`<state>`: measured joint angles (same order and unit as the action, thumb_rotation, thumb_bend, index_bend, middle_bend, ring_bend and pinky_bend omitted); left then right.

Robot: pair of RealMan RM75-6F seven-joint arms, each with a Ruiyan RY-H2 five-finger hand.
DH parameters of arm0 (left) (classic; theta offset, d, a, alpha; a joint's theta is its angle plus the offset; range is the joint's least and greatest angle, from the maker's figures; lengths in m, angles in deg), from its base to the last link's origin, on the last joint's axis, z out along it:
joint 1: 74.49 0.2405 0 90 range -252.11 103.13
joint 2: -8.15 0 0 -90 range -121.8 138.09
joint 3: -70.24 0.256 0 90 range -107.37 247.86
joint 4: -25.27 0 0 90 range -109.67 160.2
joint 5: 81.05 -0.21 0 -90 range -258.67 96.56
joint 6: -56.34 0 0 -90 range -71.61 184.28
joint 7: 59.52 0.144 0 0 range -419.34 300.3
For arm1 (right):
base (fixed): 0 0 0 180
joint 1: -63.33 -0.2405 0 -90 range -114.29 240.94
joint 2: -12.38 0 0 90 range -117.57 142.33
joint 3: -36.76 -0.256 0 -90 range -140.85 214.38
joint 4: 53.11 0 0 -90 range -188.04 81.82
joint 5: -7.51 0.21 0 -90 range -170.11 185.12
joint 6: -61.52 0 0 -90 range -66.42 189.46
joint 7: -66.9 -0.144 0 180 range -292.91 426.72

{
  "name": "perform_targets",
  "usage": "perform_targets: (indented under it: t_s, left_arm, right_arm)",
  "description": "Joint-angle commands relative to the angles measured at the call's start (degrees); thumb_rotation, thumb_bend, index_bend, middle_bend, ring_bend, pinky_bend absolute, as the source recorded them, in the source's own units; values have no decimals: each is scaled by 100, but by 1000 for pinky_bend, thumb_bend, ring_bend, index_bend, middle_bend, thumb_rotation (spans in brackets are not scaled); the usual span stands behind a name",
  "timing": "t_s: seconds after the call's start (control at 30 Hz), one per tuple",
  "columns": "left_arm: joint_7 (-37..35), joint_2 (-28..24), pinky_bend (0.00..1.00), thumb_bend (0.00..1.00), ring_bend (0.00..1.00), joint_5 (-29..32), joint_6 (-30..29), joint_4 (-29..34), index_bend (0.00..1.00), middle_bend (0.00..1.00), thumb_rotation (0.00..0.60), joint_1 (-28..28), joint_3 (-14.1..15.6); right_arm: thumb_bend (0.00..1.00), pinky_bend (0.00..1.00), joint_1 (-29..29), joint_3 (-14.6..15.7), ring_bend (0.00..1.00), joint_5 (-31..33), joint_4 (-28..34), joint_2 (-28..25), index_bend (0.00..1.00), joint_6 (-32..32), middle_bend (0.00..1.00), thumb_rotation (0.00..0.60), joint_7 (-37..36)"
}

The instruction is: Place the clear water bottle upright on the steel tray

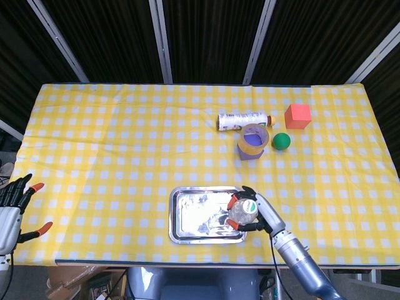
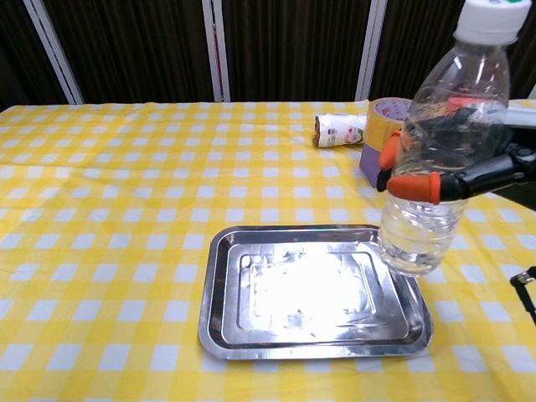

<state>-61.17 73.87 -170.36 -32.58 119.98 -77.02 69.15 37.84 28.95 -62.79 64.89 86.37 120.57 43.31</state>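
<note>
Head view looks steeply down on the whole tabletop (image 1: 125, 144) from high above. Chest view sits low and near, facing forward across the steel tray (image 2: 219, 322), tilted downward. Both share the tray.

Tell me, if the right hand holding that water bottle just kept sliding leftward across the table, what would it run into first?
Probably the left hand, at the table's far left. The right hand holds the clear water bottle above the tray's right edge, and leftward the checked cloth looks free of things up to there, though depth is hard to judge.
</note>
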Motion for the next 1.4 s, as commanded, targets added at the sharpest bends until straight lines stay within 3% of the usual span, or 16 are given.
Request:
perform_targets:
  t_s: [0.03,0.3,0.63,0.83,0.97,1.13,1.27,1.4]
  left_arm:
    - [-13,-5,0,177,0,-1,-7,0,171,4,600,1,-4]
    - [-28,-9,0,177,0,6,0,-3,172,4,600,0,-5]
    - [-15,-21,0,177,0,23,-6,17,173,4,600,10,-9]
    - [-29,-29,0,178,0,29,-11,22,179,5,600,13,-14]
    - [-15,-31,0,177,0,8,-34,30,178,4,600,21,-10]
    - [-27,-42,0,177,0,21,-57,42,179,4,600,34,-19]
    - [-29,-47,0,177,0,12,-68,41,179,4,600,37,-20]
    - [-43,-50,0,178,0,15,-64,43,179,4,600,37,-22]
  right_arm:
    - [495,0,-52,-15,251,121,34,137,729,-18,598,600,144]
    - [496,0,-172,-304,251,288,463,-24,729,132,598,600,663]
    - [497,0,-608,-1249,251,1462,1698,-1379,729,202,608,600,1519]
    - [525,0,-778,-1562,251,1859,1698,-2024,731,-143,626,600,1409]
    - [553,0,-757,-1520,251,1986,1698,-2310,741,-458,630,600,1193]
    - [566,0,-664,-1136,251,2052,1698,-2299,740,-686,632,600,1182]
    - [566,0,-510,-734,251,1912,1433,-1859,741,-874,634,600,941]
    - [567,0,-193,-318,251,1349,876,-1219,741,-1075,634,600,418]
